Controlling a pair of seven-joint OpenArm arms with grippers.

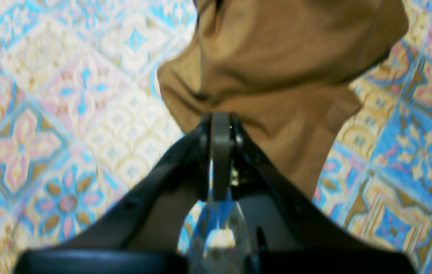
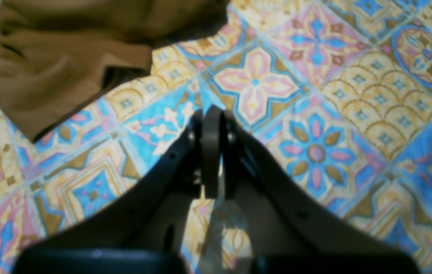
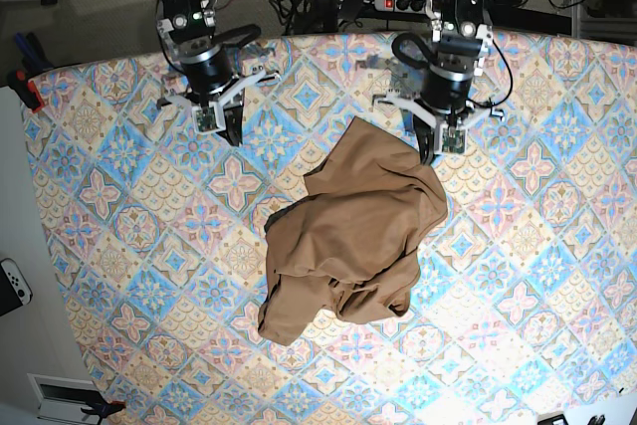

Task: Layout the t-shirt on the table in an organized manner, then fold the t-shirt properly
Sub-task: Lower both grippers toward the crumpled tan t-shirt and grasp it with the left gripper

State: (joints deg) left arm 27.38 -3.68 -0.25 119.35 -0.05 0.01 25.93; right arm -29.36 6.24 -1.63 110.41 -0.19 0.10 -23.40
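Fingers of the left gripper [image 3: 430, 154] are clamped on the t-shirt [image 3: 348, 236], whose crumpled bulk spreads toward seven o'clock from them across the table [image 3: 557, 276]. Right gripper [image 3: 227, 132] fingers are pressed together on nothing, the shirt lying well apart at four o'clock.

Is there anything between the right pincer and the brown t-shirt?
No. In the base view only bare patterned table lies between the right pincer and the t-shirt. The right wrist view shows the same bare stretch.
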